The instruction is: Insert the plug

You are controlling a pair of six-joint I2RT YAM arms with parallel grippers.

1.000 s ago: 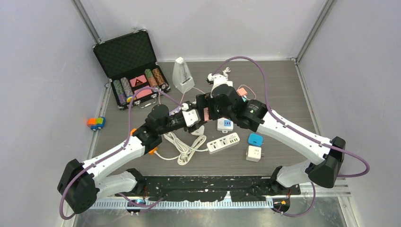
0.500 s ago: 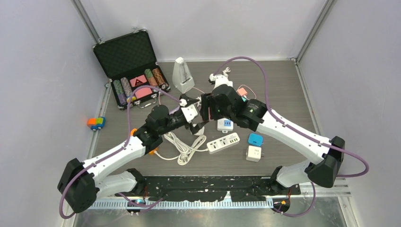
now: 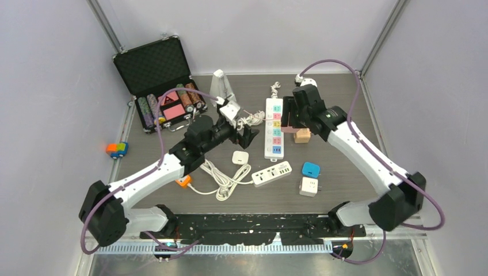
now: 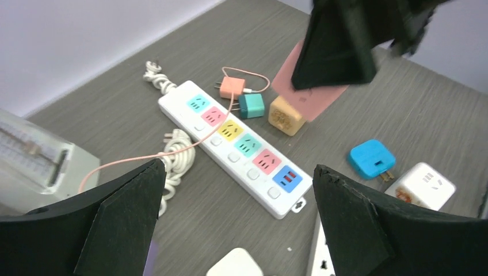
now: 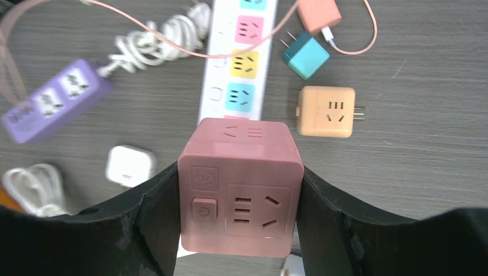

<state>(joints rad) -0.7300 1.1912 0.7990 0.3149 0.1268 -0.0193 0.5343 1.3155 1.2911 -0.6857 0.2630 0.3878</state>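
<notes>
Since a second ago, when both grippers met over the table's middle, the left gripper (image 3: 246,133) has let go and now hangs wide open and empty, just left of the strip (image 3: 273,121). Farther back and to the right, the right gripper (image 3: 295,115) clamps the pink cube (image 5: 230,167), so the handover looks done. That cube hovers above the tan cube (image 3: 302,135), just right of the strip, not yet plugged into any socket.

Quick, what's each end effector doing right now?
Left end effector: open, holding nothing.
Right end effector: closed on the pink cube.
</notes>
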